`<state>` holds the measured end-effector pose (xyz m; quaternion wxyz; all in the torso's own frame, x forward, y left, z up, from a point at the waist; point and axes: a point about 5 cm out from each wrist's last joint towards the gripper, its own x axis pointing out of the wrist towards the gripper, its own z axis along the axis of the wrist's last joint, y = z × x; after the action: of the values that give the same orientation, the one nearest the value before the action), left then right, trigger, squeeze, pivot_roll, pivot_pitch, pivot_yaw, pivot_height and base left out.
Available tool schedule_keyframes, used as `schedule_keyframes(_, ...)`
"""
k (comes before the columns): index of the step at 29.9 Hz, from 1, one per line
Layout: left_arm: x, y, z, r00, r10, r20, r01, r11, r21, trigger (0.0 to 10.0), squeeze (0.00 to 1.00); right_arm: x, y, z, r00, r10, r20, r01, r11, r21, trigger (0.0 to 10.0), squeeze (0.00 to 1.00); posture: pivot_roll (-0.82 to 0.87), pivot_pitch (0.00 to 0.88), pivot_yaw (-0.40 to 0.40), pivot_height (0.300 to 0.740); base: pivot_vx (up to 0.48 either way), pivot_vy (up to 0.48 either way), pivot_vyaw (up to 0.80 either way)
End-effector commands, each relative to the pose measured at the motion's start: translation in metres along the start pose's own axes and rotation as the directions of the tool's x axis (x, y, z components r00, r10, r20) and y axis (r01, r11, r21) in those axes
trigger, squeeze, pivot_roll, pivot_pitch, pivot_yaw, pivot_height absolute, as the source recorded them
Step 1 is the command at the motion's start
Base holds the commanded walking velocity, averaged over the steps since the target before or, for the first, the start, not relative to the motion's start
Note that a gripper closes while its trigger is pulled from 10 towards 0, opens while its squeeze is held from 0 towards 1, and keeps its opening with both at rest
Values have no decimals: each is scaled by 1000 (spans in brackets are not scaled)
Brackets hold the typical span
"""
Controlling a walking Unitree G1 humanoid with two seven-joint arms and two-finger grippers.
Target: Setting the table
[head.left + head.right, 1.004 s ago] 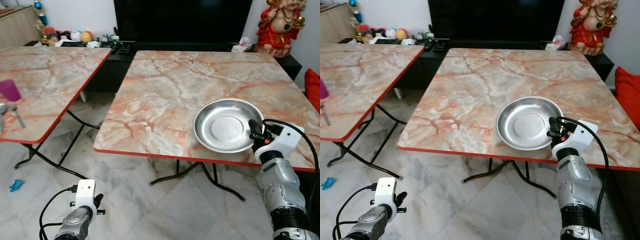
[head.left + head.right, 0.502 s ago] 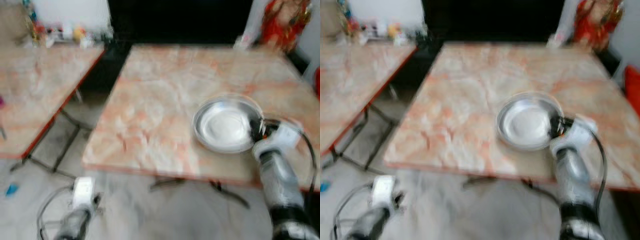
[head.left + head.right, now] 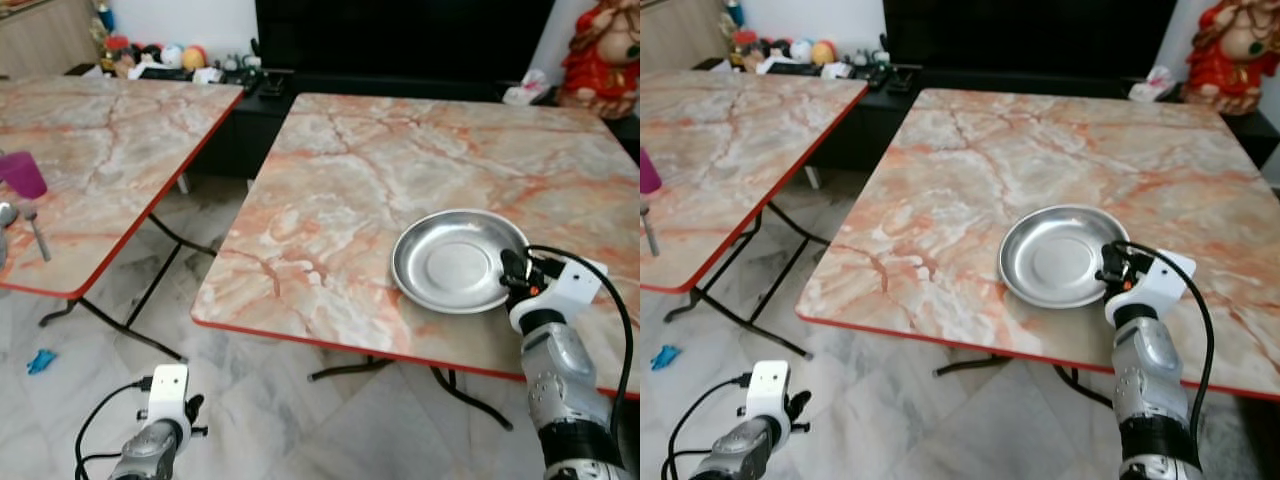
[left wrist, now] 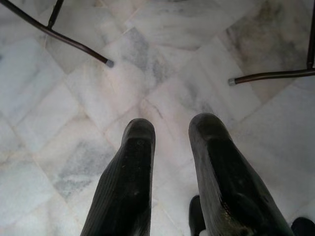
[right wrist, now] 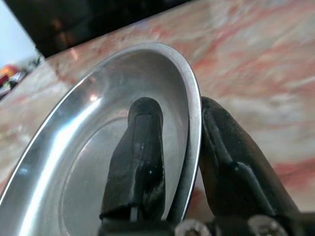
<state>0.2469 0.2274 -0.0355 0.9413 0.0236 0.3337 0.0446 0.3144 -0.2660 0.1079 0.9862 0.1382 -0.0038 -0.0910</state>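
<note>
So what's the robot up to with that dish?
The robot's right hand pinches the rim of a steel plate, one finger inside and one outside. The plate is held above the marble-pattern table near its front edge. The left hand hangs idle above the floor, fingers apart.

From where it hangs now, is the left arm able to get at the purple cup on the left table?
Probably not: the left pincer hangs low over the floor, below the table's edge, and the cup stands up on the left table, well off to the side.
</note>
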Motion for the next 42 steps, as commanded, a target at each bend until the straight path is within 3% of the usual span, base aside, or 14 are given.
schedule_keyframes(1, -1, 2, -2, 1000, -1, -15, 2, 1000, 7, 10000, 0, -3, -7, 12, 999, -24, 33, 24, 1000, 8, 10000, 0, 29, 0, 28, 740, 0, 0, 0)
schedule_keyframes(6, 0, 1, -2, 1000, -4, -16, 4, 1000, 12, 10000, 0, -15, -15, 9, 1000, 1, -8, -1, 999, -39, 10000, 0, 21, 0, 31, 740, 0, 0, 0)
schedule_keyframes(12, 1, -4, -1, 1000, -15, -16, 15, 1000, 16, 10000, 0, -21, -37, 2, 994, -56, -95, 53, 998, -37, 10000, 0, 12, 0, 32, 740, 0, 0, 0)
schedule_keyframes(18, 1, -4, 0, 1000, -17, -15, 17, 1000, 15, 10000, 0, -21, -38, -1, 993, -42, -112, 39, 999, -29, 10000, 0, 17, 0, 30, 740, 0, 0, 0)
schedule_keyframes(25, 1, -4, 0, 1000, -18, -14, 19, 1000, 16, 10000, 0, -16, -33, -10, 991, -11, -130, 22, 996, 84, 10000, 0, 20, 0, 30, 740, 0, 0, 0)
schedule_keyframes(37, 1, -4, 0, 1000, -18, -13, 18, 1000, 17, 10000, 0, -15, -28, -26, 981, 0, -192, 10, 999, 51, 10000, 0, 27, 0, 29, 740, 0, 0, 0)
schedule_keyframes(38, 1, -4, 0, 1000, -18, -13, 18, 1000, 17, 10000, 0, -15, -29, -26, 981, 0, -193, 10, 999, 47, 10000, 231, 27, 0, 29, 740, 0, 0, 0)
schedule_keyframes(39, 1, -4, 0, 1000, -18, -14, 18, 1000, 17, 10000, 0, -15, -29, -26, 981, -1, -194, 10, 999, 45, 10000, 231, 27, 0, 29, 740, 0, 0, 0)
schedule_keyframes(40, 1, -4, 0, 1000, -17, -14, 18, 1000, 17, 10000, 0, -15, -29, -27, 980, -2, -197, 9, 999, 36, 10000, 816, 27, 0, 29, 740, 0, 0, 0)
schedule_keyframes(42, 1, -4, 0, 1000, -17, -15, 17, 1000, 16, 10000, 0, -14, -29, -27, 980, -2, -197, 8, 1000, 30, 10000, 804, 28, 0, 29, 740, 0, 0, 0)
